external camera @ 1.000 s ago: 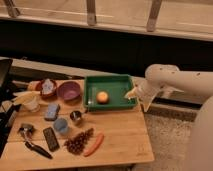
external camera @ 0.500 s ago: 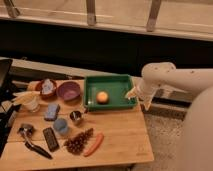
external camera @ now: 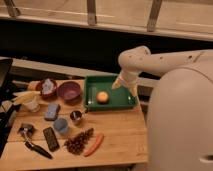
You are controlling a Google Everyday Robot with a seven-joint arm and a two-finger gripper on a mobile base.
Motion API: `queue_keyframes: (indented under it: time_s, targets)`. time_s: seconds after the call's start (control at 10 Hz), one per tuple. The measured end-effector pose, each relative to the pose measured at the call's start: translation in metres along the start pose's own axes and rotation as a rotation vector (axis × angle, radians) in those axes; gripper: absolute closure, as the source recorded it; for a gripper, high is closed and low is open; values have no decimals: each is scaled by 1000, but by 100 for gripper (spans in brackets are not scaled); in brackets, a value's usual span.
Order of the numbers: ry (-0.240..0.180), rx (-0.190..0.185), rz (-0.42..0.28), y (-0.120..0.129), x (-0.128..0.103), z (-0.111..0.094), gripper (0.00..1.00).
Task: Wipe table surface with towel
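At the back you see a dark band of wall [external camera: 60,46] topped by a pale ledge [external camera: 100,26], with three grey railing posts [external camera: 91,12] rising from it against a warmly lit light surface [external camera: 122,7] beyond.

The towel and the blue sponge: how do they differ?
The towel is crumpled and pale; the blue sponge is flat and darker. The towel sits in a bowl; the sponge lies on the table surface. Both are left of the hand, above the green tray's right rim.
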Motion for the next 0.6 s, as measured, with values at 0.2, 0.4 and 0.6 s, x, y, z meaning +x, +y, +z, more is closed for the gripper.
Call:
queue_keyframes:
  time_s: [0.2,0.4,0.6]
  targets:
    - [12,-74,-78,56,0,-17,23]
    - [38,-150,-144,92,6,-31,23]
    - [42,-159,-153,96,7,-33,23]
